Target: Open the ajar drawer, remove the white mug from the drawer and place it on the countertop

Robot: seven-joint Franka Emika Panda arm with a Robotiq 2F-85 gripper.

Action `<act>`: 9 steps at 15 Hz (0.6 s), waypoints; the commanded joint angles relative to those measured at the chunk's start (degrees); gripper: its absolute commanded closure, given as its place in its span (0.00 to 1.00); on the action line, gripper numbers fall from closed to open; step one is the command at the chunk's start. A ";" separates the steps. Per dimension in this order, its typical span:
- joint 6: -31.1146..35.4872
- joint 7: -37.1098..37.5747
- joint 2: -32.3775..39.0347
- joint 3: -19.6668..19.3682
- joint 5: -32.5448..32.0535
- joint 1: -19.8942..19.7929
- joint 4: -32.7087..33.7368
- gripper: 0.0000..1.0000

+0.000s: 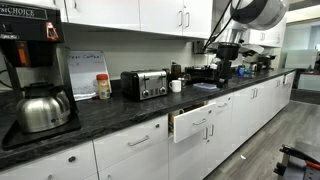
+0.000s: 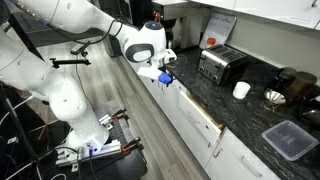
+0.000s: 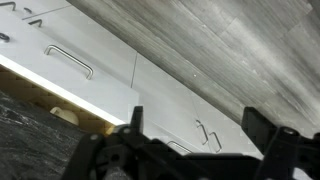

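Quick count from what I can see: one toaster (image 1: 145, 84), two mugs (image 1: 176, 86), one steel kettle (image 1: 43, 108), one coffee maker (image 1: 25, 45), one jar (image 1: 103, 87), one drawer (image 1: 192, 124) ajar, one arm (image 2: 85, 20), one pincer (image 3: 195, 122).

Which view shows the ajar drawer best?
An exterior view: the drawer shows front, handle and wood side, ajar. In an exterior view from above, the drawer is foreshortened. Wrist view crops the drawer: front, handle, gap.
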 commanded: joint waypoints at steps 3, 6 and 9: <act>7.58 -11.93 11.38 1.03 -5.68 -3.39 2.44 0.00; 13.91 -11.37 16.83 2.52 -15.48 -6.80 3.64 0.00; 20.57 -6.10 21.12 3.50 -27.96 -10.41 5.36 0.00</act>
